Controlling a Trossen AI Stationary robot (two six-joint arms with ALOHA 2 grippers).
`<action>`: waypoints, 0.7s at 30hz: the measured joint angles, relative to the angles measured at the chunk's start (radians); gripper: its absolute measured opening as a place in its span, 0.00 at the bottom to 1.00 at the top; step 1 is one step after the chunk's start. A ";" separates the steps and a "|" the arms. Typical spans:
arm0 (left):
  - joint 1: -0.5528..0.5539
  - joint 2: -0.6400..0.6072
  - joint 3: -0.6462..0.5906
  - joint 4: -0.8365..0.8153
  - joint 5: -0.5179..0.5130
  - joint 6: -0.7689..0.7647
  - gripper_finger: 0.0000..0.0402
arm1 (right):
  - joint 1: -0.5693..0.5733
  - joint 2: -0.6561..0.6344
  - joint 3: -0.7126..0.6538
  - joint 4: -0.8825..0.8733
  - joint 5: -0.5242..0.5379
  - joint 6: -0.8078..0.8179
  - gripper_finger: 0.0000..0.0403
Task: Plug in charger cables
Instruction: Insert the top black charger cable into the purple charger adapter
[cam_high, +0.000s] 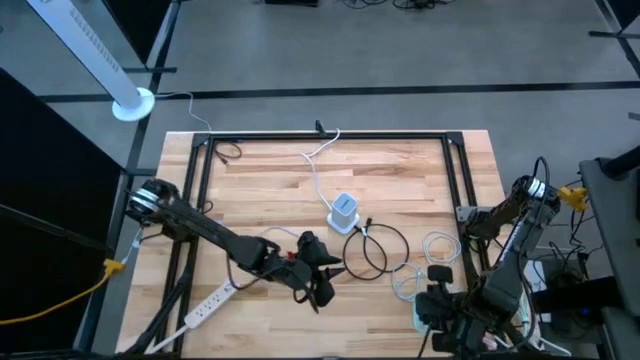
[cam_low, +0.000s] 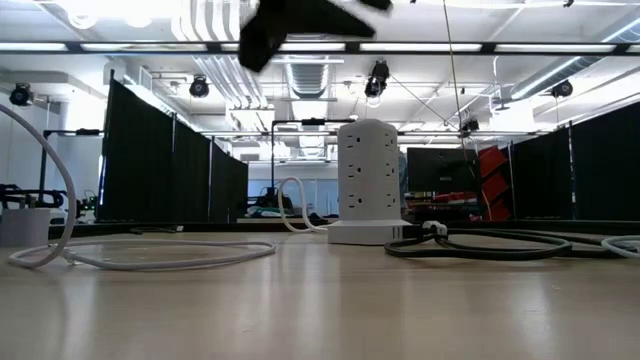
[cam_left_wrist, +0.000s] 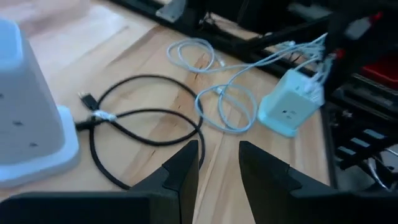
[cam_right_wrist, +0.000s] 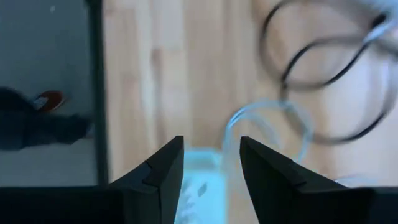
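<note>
Just beyond the left pincer (cam_left_wrist: 217, 165) lies the black cable (cam_left_wrist: 146, 118).

Left arm (cam_high: 215, 238) stretched out well above the table, left gripper (cam_left_wrist: 214, 163) slightly parted and empty; right arm (cam_high: 510, 255) folded back, right gripper (cam_right_wrist: 210, 163) parted, pointing down.

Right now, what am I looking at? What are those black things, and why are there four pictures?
They are two robot arms at a wooden table. One picture looks down from above, one looks across the tabletop, and one comes from a camera on each arm's wrist. The left gripper hovers near the black cable; its fingers stand apart with nothing between them. The right gripper hangs open above a small white charger block with white cables beside it. In the middle stands a white socket tower. A long power strip lies at the table's edge.
</note>
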 joint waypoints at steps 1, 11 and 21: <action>-0.001 -0.027 0.000 -0.004 0.001 0.014 0.26 | -0.014 0.000 0.015 -0.012 0.033 -0.030 0.36; -0.003 -0.226 0.000 0.012 -0.072 0.155 0.26 | -0.204 -0.003 0.099 -0.010 0.252 -0.436 0.35; 0.003 -0.255 0.000 -0.006 -0.242 0.156 0.26 | -0.345 -0.002 0.098 -0.010 0.323 -0.771 0.30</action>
